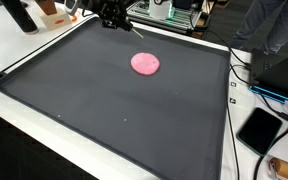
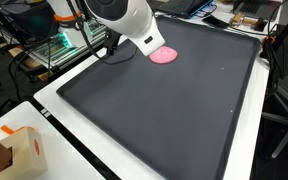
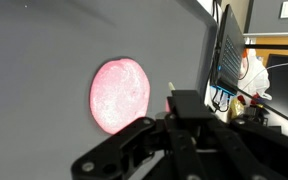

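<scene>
Pink disc [image 1: 145, 64], one, round and flat: it is lying on the black mat [image 1: 104, 110], toward the end where my arm is standing. The mat is covering most of the white desk [image 1: 29, 55]. My claw [image 1: 111, 17], black, is hovering over the mat's edge, near the disc and apart from it. Its fingers are nearly pressed together, closed on a thin stick. A black phone [image 1: 259, 129] is resting beside the mat.

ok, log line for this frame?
pink disc: flat on black mat, nothing touching it | gripper: apart from disc, nearly shut, on a thin stick
</scene>
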Robot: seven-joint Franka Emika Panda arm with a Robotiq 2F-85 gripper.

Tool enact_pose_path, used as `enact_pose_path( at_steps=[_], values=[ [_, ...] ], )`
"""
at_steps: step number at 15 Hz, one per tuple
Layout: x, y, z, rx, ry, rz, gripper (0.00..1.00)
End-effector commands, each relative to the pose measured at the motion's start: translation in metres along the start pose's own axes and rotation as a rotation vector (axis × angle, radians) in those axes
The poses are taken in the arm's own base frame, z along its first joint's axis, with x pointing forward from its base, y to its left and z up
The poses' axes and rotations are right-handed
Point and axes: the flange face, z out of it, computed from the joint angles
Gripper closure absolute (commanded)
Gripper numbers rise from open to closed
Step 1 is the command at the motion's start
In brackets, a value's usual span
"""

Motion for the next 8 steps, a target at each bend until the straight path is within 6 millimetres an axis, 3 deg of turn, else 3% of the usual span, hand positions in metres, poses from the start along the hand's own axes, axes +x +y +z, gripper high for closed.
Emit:
enact_pose_path(
  at_steps=[1,8],
  values=[
    [-0.0013,0.0092,-0.0013,0.015,0.012,0.003,0.97],
    [-0.0024,0.0132,-0.0037,0.009,0.019,0.024,0.97]
  ],
)
